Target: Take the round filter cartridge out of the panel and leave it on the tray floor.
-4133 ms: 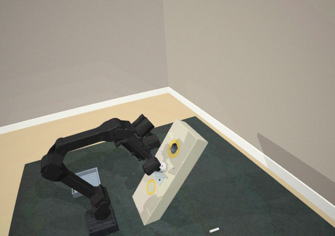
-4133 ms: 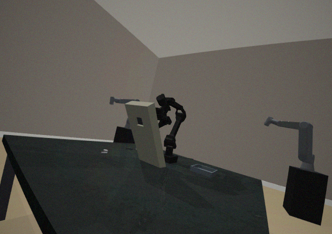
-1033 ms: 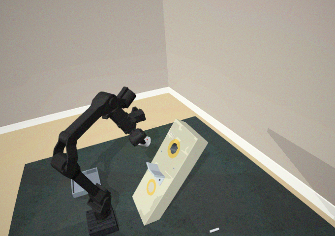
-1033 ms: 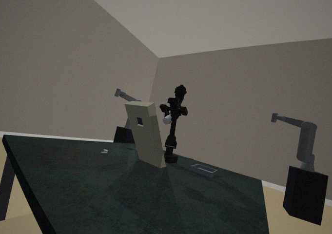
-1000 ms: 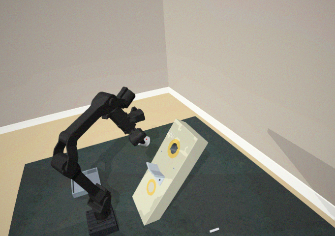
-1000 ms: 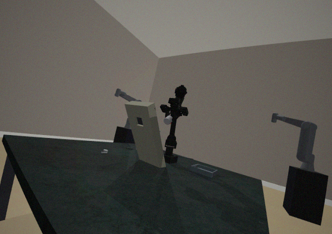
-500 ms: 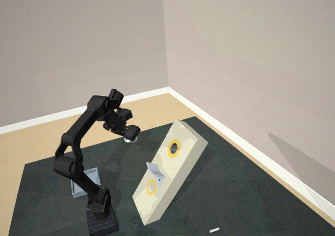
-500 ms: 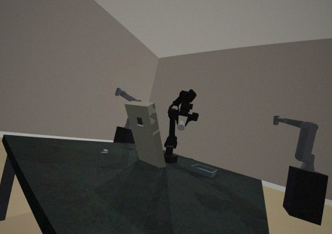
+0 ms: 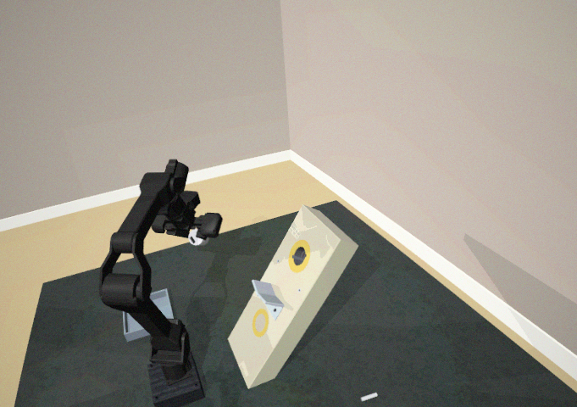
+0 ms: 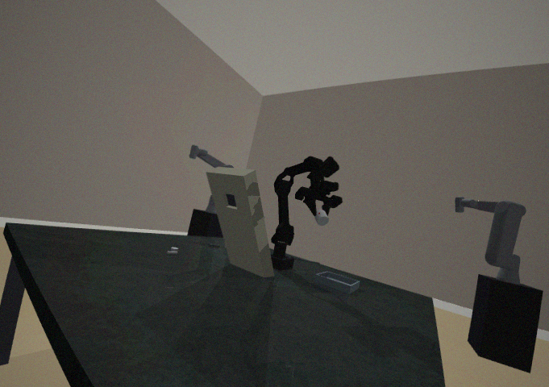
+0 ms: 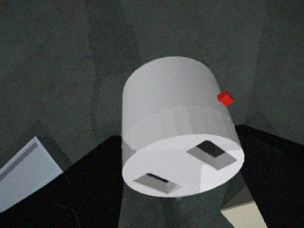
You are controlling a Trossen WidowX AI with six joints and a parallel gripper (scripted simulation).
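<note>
We see a dark green table top (image 9: 394, 336) with a mottled, matte finish, set on tan flooring in a room corner — plain beige-grey walls, white baseboard along both. From the exterior view the table is a thin slab on a dark slanted leg (image 10: 5, 310).

The service panel (image 9: 318, 292) is a cream, boxy slab standing tilted on the table. Its face carries two yellow rings: the upper ring (image 9: 298, 255) surrounds a dark open socket, the lower ring (image 9: 260, 322) frames flat panel surface. A small grey angled bracket (image 9: 268, 292) sits between them.

The filter cartridge (image 11: 180, 127) is out of the panel and in the air, clamped by the gripper (image 9: 197, 235) — fingers partway apart, closed on the cartridge. It is a short, smooth, pale grey cylinder with two narrow rectangular slots on its flat face and a small red tab on its side wall. In the top view it hangs well apart from the panel, above the table.

The tray (image 9: 166, 299) is a shallow, light grey-blue rectangular box behind the black arm (image 9: 125, 259), largely hidden in the top view; the exterior view shows it lying on the table beside the arm's base.

A small white strip (image 9: 368, 397) lies near the table's front edge. Two grey arms on dark pedestals stand off the table.
</note>
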